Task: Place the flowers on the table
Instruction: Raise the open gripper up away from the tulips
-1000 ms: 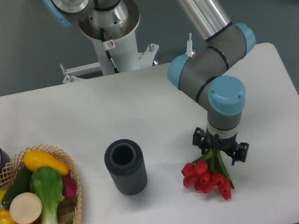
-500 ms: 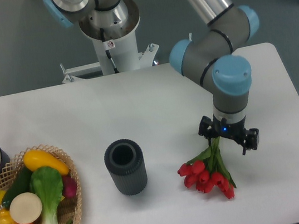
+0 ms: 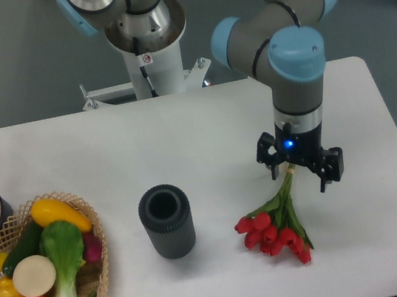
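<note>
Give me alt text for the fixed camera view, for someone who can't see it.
A bunch of red tulips, the flowers, lies on the white table, with the open gripper just above the stem ends. To the left stand a dark ribbed vase and a wicker basket of vegetables.

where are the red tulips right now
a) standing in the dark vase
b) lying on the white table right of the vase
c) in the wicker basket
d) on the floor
b: the flowers lie flat on the table, to the right of the dark vase, with the gripper open above their stem ends.
</note>
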Robot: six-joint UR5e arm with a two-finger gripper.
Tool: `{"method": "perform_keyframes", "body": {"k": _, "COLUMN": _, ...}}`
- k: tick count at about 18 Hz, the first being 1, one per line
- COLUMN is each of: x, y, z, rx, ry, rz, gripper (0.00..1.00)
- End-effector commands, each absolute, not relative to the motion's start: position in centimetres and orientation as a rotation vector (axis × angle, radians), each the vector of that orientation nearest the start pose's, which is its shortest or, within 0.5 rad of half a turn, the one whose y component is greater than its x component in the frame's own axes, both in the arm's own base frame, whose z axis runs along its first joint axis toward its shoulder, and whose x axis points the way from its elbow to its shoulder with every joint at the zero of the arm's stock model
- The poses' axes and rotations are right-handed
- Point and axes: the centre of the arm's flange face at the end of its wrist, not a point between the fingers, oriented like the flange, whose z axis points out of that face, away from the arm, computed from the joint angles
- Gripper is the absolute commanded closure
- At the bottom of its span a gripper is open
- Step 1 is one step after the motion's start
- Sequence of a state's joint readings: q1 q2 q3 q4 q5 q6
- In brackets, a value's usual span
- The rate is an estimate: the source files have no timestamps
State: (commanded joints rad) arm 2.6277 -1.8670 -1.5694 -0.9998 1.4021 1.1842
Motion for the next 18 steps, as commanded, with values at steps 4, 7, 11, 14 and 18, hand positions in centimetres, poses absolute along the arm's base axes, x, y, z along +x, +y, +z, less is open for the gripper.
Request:
{"method": "perform_keyframes", "body": {"k": 4, "x": -47.6, "y": 43.2, "z": 40.6, "rx": -2.813, "ry": 0.195, "rz": 0.171, "gripper": 0.0}}
{"method": "perform_keyframes", "body": {"k": 7, "x": -48.0, "y": 42.8, "z": 40.6, "rx": -2.799, "ry": 0.177, "rz": 0.157, "gripper": 0.0}}
{"method": "perform_keyframes", "body": {"k": 11, "x": -48.3, "y": 42.5, "z": 40.8, "rx": -2.784, "ry": 0.169, "rz": 0.154, "gripper": 0.0}}
{"method": "perform_keyframes", "body": {"k": 14, "x": -48.2, "y": 42.6, "z": 40.7, "rx": -2.783, "ry": 0.169, "rz": 0.153, "gripper": 0.0}}
{"method": "perform_keyframes", "body": {"k": 18, "x": -48.4, "y": 42.3, "z": 40.9, "rx": -2.783, "ry": 0.161, "rz": 0.161, "gripper": 0.0}}
